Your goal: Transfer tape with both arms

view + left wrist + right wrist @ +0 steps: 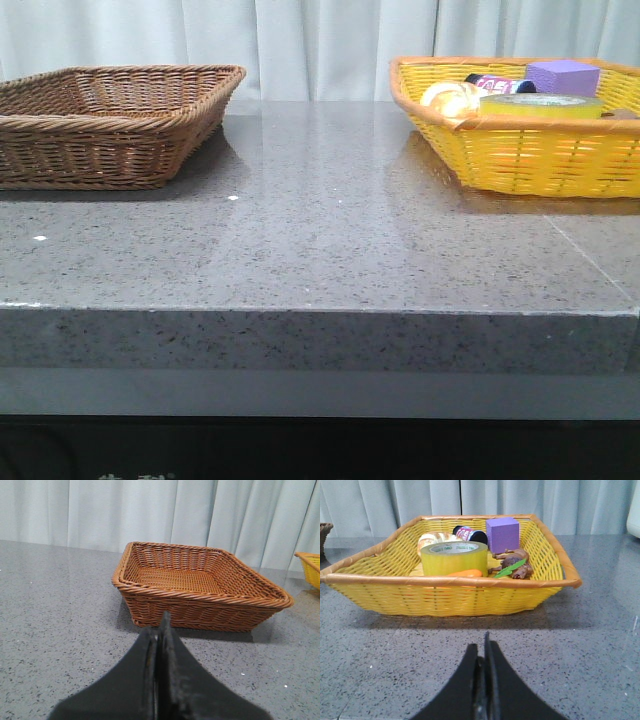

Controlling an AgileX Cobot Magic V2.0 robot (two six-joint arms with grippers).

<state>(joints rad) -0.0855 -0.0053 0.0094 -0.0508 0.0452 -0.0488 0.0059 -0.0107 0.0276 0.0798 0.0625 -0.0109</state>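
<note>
Tape: the tape (454, 558) sits inside the yellow basket (445, 600), lying flat with its hole facing up
Tape seen from the front: the roll is at about 2 o'clock on the table, deep in that basket, with only its top peeking over the rim
Neighbors: a purple block (502, 535) is just beside it, a shiny golden round thing (432, 539) is behind it, and a small orange thing (465, 573) touches its near side
Right gripper: the right gripper (485, 647) has its two black fingers pressed together, and it holds nothing
Left gripper: the left gripper (160, 630) is also pinched together with nothing in it
Which way: from the right gripper the tape is straight ahead at 12 o'clock, past the basket's near wall
Nearer arm: the right arm is much nearer; the left one faces the brown basket (200, 587), far from the tape
Next move, I think: the right gripper must spread its fingers, go up over the near wall, then come down on the roll's side
</note>
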